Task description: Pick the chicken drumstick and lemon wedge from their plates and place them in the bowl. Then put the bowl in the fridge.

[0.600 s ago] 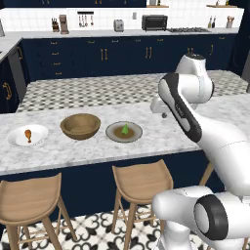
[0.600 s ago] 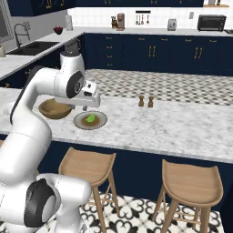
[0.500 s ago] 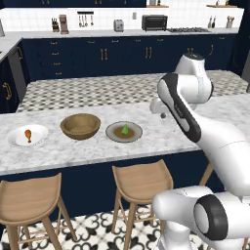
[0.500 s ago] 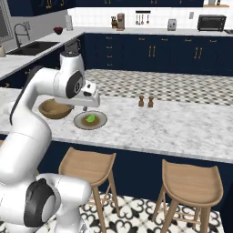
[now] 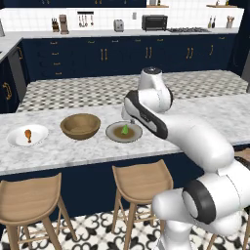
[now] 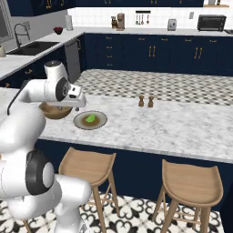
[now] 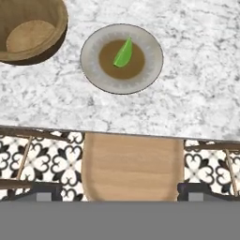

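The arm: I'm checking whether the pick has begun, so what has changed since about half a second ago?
Almost nothing visibly changed. The arm's pose above the counter looks the same. The lemon wedge remains on the grey-rimmed plate, the chicken drumstick on the white plate, the bowl between them.

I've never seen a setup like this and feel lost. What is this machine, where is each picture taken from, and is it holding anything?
It is a white robot arm in a rendered kitchen. Two pictures come from cameras behind it, left and right; the third looks down from its hand. On the marble counter lie a white plate with a chicken drumstick, a wooden bowl, and a grey-rimmed plate with a lemon wedge. Wooden stools stand below. The claw is open, its dark tips at the hand picture's bottom corners, holding nothing.
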